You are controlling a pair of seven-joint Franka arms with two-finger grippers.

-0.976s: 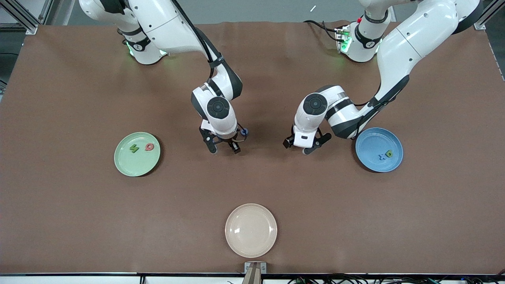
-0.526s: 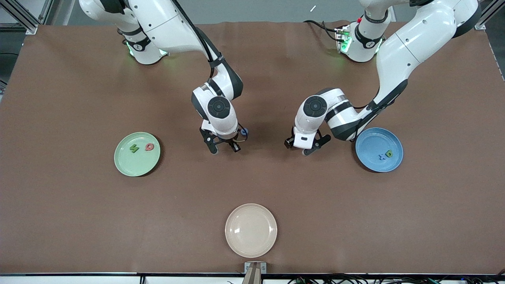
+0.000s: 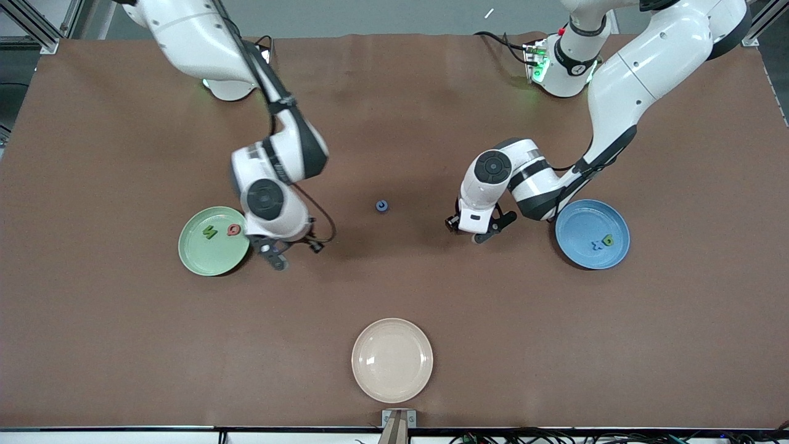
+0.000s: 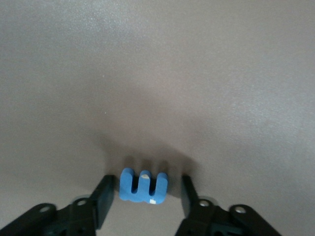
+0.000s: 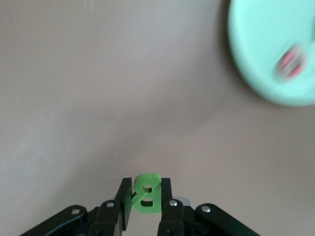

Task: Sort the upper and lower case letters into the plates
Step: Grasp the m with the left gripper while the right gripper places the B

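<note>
The shallow round pale green plate (image 3: 214,241), smooth and glossy, sits toward the right arm's end of the brown table (image 3: 394,296) and holds a chunky green letter (image 3: 209,232) beside a red ring-shaped letter (image 3: 233,230). The matching shallow blue plate (image 3: 592,234), toward the left arm's end, holds a small blue letter (image 3: 596,245) touching a green one (image 3: 608,240). A tiny dark blue round letter (image 3: 382,206) lies alone on the table between the arms. The right gripper (image 5: 146,197), just beside the green plate, is clamped on a blocky green letter B (image 5: 146,193). The left gripper (image 4: 146,196) is low over the table, fingers half-spread either side of a blue foam-like letter E (image 4: 143,186), not touching it. A cream-white round plate (image 3: 392,360) sits nearest the front camera.
</note>
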